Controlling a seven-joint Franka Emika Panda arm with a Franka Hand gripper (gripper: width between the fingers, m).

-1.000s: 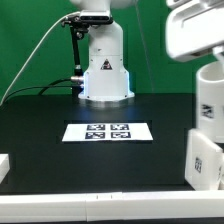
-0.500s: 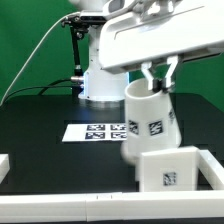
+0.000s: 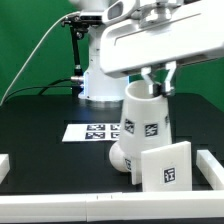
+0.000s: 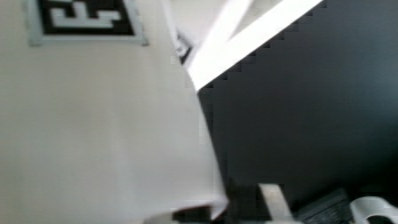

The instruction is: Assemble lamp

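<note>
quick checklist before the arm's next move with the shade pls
1. Gripper on the shade: fingers sit at its top rim, firm clamp cannot tell.
2. Shade upright: ok, roughly vertical, wide end down.
3. Bulb under the shade: ok, it pokes out at the lower edge.
4. Base position: ok, low in front of the shade.
5. Bulb seated in base: cannot tell, hidden.
6. Marker board undisturbed: ok, flat on the table.

The shade (image 3: 146,114) is white with black-and-white square tags. The base (image 3: 166,165) is white with one such tag. The marker board (image 3: 97,131) is white with black tags on the black table (image 3: 40,125). The blurred wrist view probably shows the shade's (image 4: 89,110) white wall and tag.
</note>
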